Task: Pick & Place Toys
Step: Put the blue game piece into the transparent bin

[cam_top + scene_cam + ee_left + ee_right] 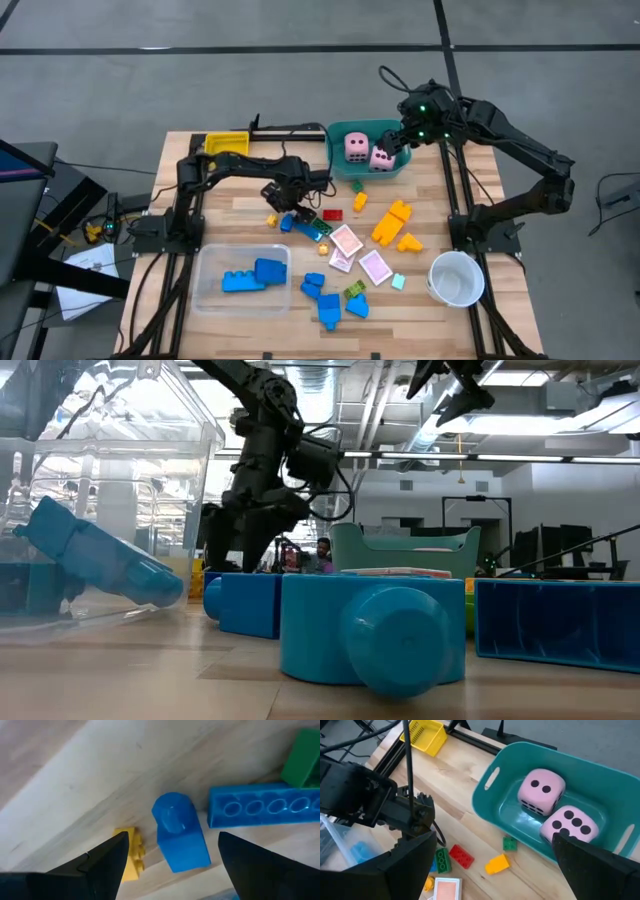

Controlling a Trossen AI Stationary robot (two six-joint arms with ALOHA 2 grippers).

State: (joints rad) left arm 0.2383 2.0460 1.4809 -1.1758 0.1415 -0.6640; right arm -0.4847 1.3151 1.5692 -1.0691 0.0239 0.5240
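Left hand (170, 857) part open, empty, straddling small blue block (180, 837) beside long blue block (265, 810). Pick step; next, I judge: lower, close. Right hand (490, 855) open, empty, over teal tub (492, 795) holding both dice (542, 790)

Pale grained wood table (75, 775), glossy plastic blue block (181, 837), matt foam dice (541, 790), smooth teal tub (490, 810)

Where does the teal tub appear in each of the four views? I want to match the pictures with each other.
High view: the teal tub is at the table's far edge, centre, under the right gripper.
Low view: its rim rises behind the blue blocks, right of centre.
Left wrist view: not in it.
Right wrist view: it fills the upper right, holding both pink dice.
Shared landmark: the two pink dice inside it.
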